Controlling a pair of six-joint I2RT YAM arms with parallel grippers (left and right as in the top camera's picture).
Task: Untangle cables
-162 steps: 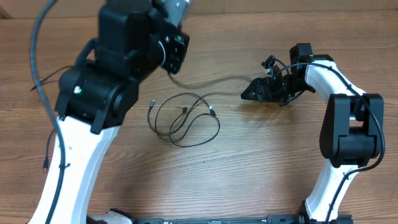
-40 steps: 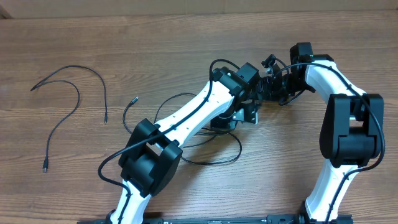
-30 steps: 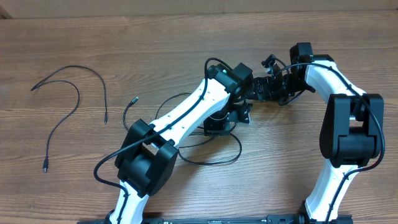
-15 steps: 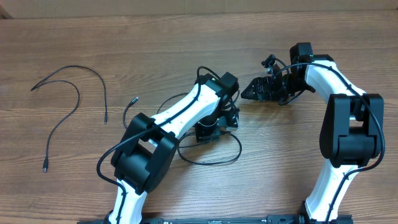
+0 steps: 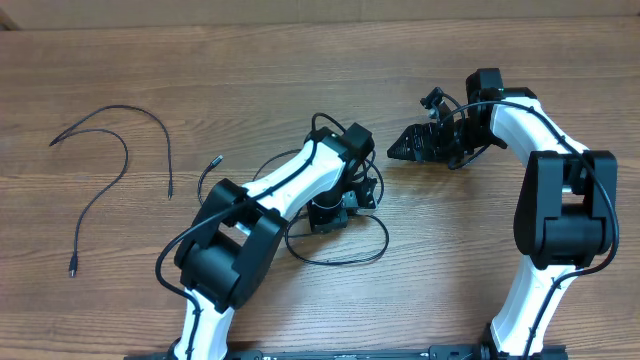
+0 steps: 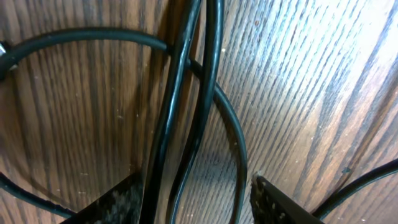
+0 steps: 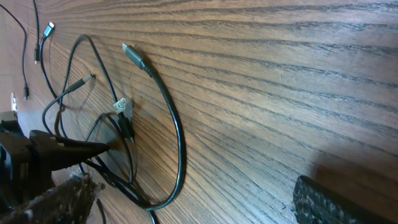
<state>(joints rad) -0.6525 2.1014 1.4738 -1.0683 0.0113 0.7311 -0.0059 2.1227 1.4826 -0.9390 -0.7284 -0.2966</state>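
**Location.** The cables lie on the wooden table (image 5: 480, 60) in two lots. A tangle (image 7: 179, 140) of overlapping loops sits at the centre. One loose cable (image 5: 120, 109), bent back on itself, lies well apart from it at the left, already separate.

**Grippers.** The left gripper (image 6: 193, 205) is down on the tangle. Its fingers are apart, with three strands (image 6: 208, 62) running between them and not pinched. The right gripper (image 5: 397, 150) hovers near the tangle's far side with its fingers spread wide and nothing between them.

**Handling assessment.** The cords appear thin, light and limp. They will likely drag across the wood and pull neighbouring loops along rather than lift cleanly. The plug ends (image 7: 134, 56) look stiffer and may catch in a loop.

**Grip point.** Closing on all three strands would move the tangle as one piece. A single strand just behind a free plug end, or the outer loop, looks the safer hold.
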